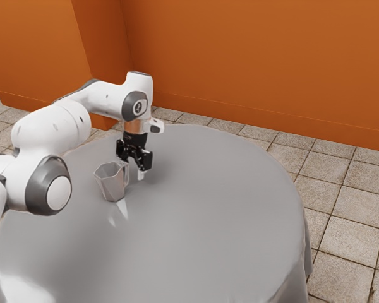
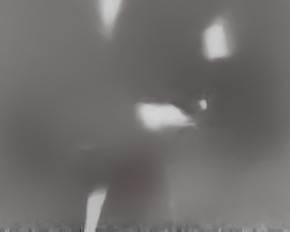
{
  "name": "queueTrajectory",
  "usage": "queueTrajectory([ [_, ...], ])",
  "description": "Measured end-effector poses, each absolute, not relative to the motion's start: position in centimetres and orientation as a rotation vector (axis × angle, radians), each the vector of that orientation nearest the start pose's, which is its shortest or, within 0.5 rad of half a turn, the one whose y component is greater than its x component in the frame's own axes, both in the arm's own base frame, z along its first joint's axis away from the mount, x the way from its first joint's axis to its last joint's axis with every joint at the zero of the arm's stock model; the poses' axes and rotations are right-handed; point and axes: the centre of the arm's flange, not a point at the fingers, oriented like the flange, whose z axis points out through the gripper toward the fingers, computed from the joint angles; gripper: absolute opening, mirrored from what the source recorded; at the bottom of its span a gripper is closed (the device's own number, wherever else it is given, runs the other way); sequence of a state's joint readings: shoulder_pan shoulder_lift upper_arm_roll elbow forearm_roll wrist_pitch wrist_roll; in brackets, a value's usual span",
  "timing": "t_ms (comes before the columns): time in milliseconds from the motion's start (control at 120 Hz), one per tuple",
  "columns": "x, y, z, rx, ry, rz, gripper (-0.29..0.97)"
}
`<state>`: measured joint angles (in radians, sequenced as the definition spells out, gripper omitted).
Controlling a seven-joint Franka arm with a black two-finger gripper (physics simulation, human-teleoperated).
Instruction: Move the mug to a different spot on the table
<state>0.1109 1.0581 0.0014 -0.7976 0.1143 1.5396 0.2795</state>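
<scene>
A grey faceted mug (image 1: 111, 181) stands upright on the round grey table (image 1: 227, 214), toward the exterior view's left. My black gripper (image 1: 134, 168) hangs down low right beside the mug, at its rim on the side toward the exterior view's right. Its fingers stand apart, and one pale fingertip (image 1: 141, 175) shows just off the mug's wall, near the tabletop. The other finger is hidden against the mug's rim. In the wrist view a large blurred grey surface (image 2: 135, 159) with bright glints lies directly under my hand.
The table carries a grey cloth that drapes over its edge (image 1: 300, 252). Orange walls (image 1: 259, 57) stand behind it, and a tiled floor (image 1: 347, 202) runs along the exterior view's right. My white arm (image 1: 57, 132) comes in from the exterior view's left.
</scene>
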Motion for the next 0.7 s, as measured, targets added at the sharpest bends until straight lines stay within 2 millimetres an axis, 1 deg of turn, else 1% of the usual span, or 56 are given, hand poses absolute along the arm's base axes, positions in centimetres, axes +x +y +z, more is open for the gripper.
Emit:
queueTrajectory([
  [117, 74.9, 10.0, 25.9, -3.026, 0.262, 0.550, 0.55],
  [400, 74.4, 10.5, 25.6, -2.972, 0.248, 0.604, 0.39],
  [517, 74.2, 10.5, 24.6, -2.958, 0.247, 0.637, 0.37],
  [700, 74.2, 10.5, 24.2, -2.945, 0.243, 0.654, 0.32],
])
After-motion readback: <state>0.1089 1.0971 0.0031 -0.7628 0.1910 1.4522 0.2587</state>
